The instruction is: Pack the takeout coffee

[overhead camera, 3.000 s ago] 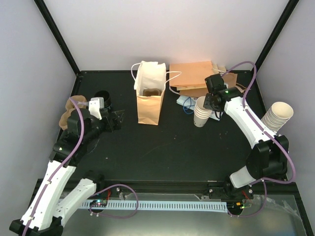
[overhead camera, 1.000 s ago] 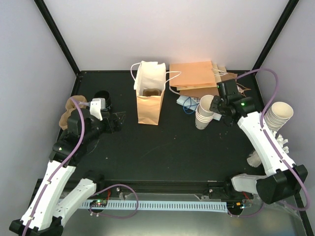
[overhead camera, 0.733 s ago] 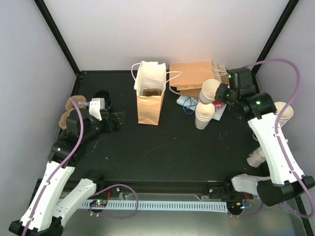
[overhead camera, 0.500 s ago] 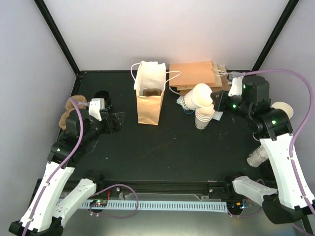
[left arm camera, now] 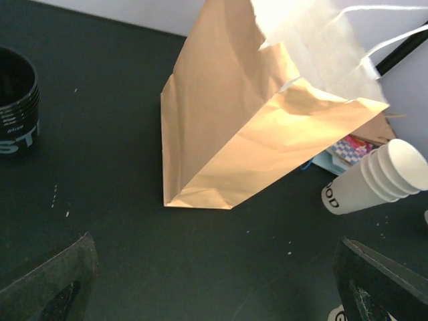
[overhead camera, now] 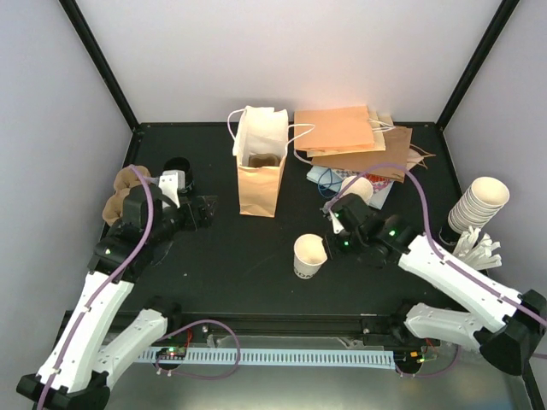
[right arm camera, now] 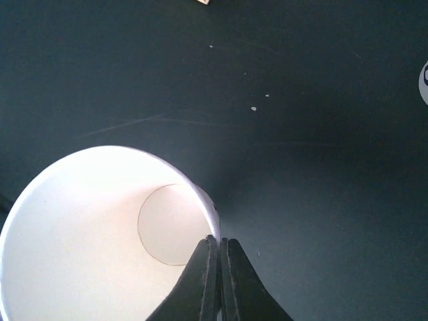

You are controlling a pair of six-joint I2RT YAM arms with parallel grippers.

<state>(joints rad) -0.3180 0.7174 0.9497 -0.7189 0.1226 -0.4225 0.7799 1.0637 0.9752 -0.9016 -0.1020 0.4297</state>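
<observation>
Right gripper [right arm camera: 218,242], cup [overhead camera: 309,254] now mid-table — "ST" stack [left arm camera: 17,100]

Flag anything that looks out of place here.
The right gripper pinches the rim of an empty, lidless white cup mid-table. The flat paper bags at the back lie fanned askew.

Left wrist view: a black round object [left arm camera: 15,100] at the left edge carries large white capital letters reading "ST"; the rest of the word is cut off by the edge of the picture. A stack of white paper cups [left arm camera: 374,184], standing upright at the right, has dark letters near its base that look like "OD", turned sideways and only partly legible. Overhead, a lone white cup [overhead camera: 309,254] shows a dark mark too small to read.
</observation>
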